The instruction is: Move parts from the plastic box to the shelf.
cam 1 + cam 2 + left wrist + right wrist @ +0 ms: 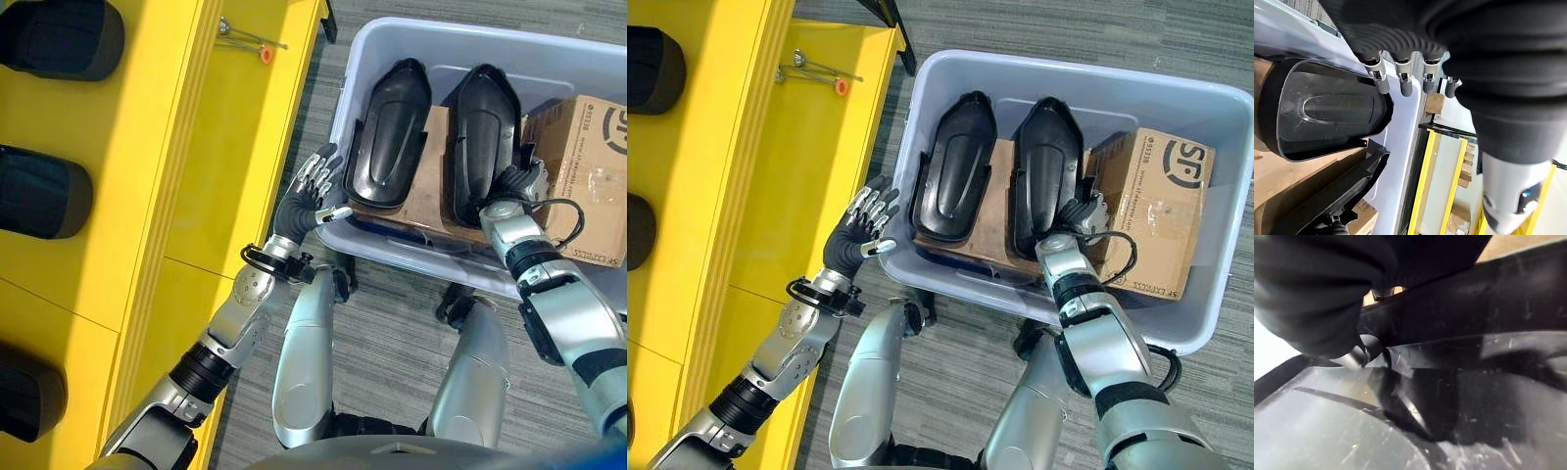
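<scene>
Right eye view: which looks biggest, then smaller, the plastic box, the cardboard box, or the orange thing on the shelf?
1. Plastic box, biggest.
2. Cardboard box inside it.
3. Small orange piece on the yellow shelf, smallest.

Grey wood-grain floor (pixel 392 333) runs under and around everything, visible between the yellow structure and the container. A small metal tool with an orange tip (pixel 818 73), thin bright rods ending in an orange knob, lies on a yellow surface near its far end. Inside the container, a printed brown cardboard box (pixel 1156 211) stands at the right side, and more brown cardboard (pixel 994 230) lies beside it, touching it, partly covered by the dark items resting on top.
</scene>
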